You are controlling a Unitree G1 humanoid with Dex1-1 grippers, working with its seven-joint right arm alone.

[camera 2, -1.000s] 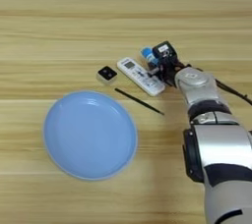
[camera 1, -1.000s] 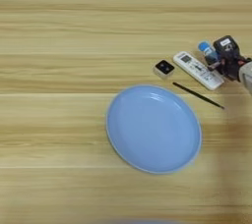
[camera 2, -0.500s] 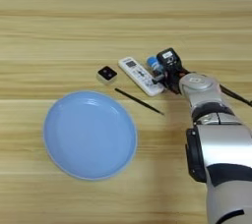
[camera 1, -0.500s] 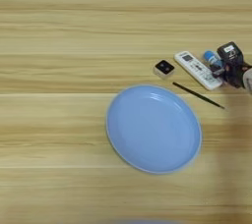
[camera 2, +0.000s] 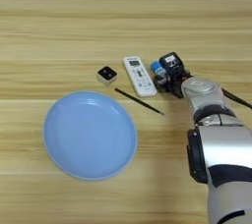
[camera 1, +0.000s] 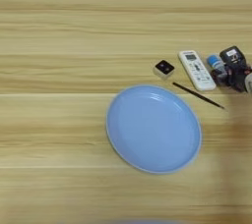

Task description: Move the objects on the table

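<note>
My right gripper (camera 2: 166, 76) reaches in from the right and is opening around the short blue tube (camera 2: 156, 66), which lies just right of the slim white remote (camera 2: 139, 75). The tube's blue end (camera 1: 213, 61) sticks out to the left of the black fingers (camera 2: 171, 63). Left of the remote sits the small black square piece (camera 2: 107, 74). The round light-blue plate (camera 2: 90, 134) lies nearer on the table (camera 1: 59, 31) and holds nothing.
A thin black stick (camera 2: 139, 101) lies slanted between the remote and the plate's far right rim. My silver forearm (camera 2: 216, 139) fills the right and lower right of the right eye view.
The gripper and the blue tube have shifted together a little nearer and to the right. The remote now lies a bit more upright. Plate, square piece and stick stay put.
</note>
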